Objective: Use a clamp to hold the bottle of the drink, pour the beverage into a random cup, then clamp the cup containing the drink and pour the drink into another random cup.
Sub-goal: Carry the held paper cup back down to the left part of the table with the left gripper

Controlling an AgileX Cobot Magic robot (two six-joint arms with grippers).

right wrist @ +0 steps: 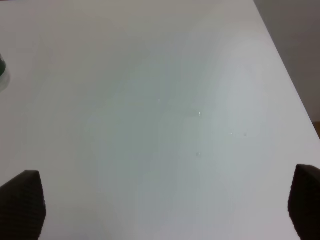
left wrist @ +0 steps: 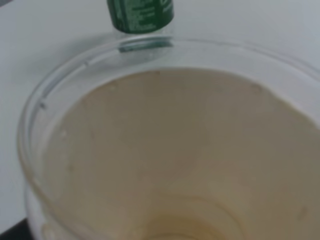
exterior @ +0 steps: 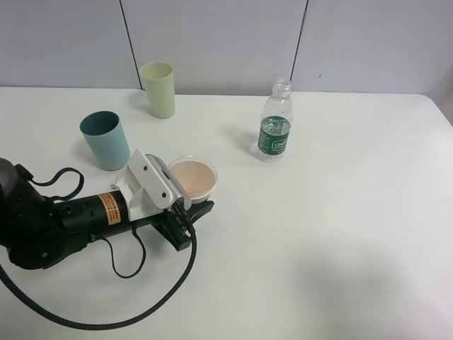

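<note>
A clear plastic bottle [exterior: 274, 124] with a green label and no cap stands upright right of the table's middle. Its label also shows in the left wrist view [left wrist: 140, 15]. A low clear cup [exterior: 192, 178], tan inside, is held left of the table's middle and fills the left wrist view [left wrist: 170, 150]. My left gripper [exterior: 191, 191] is around this cup, with one black finger [exterior: 200, 210] against its near side and the other hidden. A teal cup [exterior: 105, 140] and a pale green cup [exterior: 158, 89] stand upright at the back left. My right gripper [right wrist: 165, 210] is open and empty over bare table.
The white table [exterior: 340, 234] ends at a grey wall at the back. Its right edge shows in the right wrist view [right wrist: 295, 95]. The left arm's black cable [exterior: 141, 297] loops over the front left of the table. A few droplets [right wrist: 199, 114] lie under the right gripper.
</note>
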